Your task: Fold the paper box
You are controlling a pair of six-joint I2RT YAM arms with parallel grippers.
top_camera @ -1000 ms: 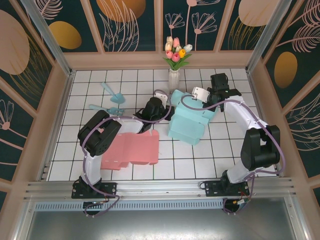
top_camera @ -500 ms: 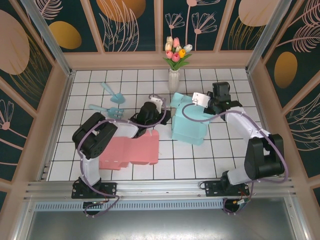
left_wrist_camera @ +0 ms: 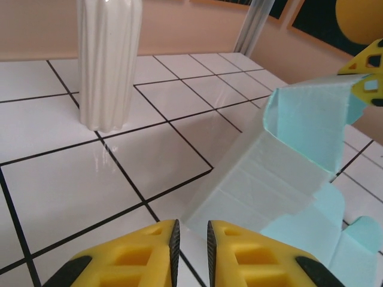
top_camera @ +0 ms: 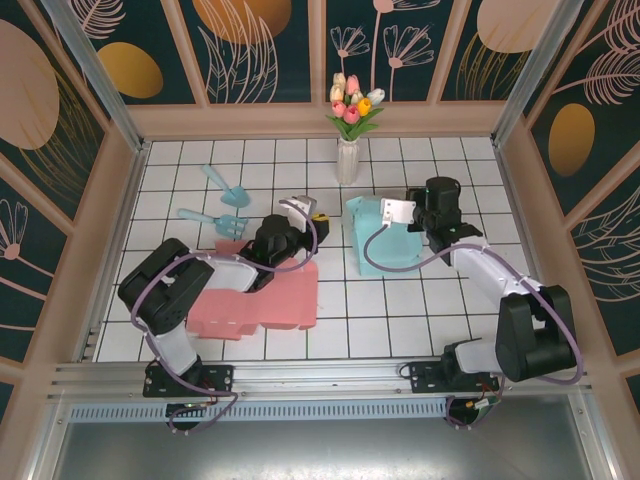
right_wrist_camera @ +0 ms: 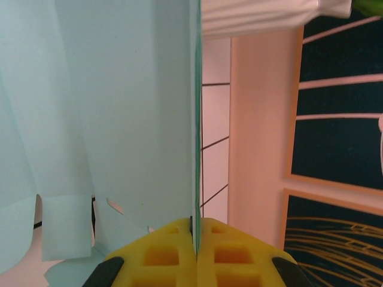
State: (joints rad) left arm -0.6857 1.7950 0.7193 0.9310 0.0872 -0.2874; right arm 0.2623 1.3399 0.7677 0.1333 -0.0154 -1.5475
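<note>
Folding looks midway, we reckon: right tool (right_wrist_camera: 193,224) pinches a raised panel of the paper box (top_camera: 388,240); left tool (left_wrist_camera: 191,230), barely parted, empty, should press the next flap.

Staged robot test cell, white-tiled counter (top_camera: 440,300) with black grid lines, aluminium frame rails (top_camera: 300,375), dark floral-patterned wall panels (top_camera: 265,45), white ribbed vase of tulips (top_camera: 347,158).

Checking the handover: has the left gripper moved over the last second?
Yes. The left gripper has drawn back from the vase, leftward and toward the near edge.
</note>
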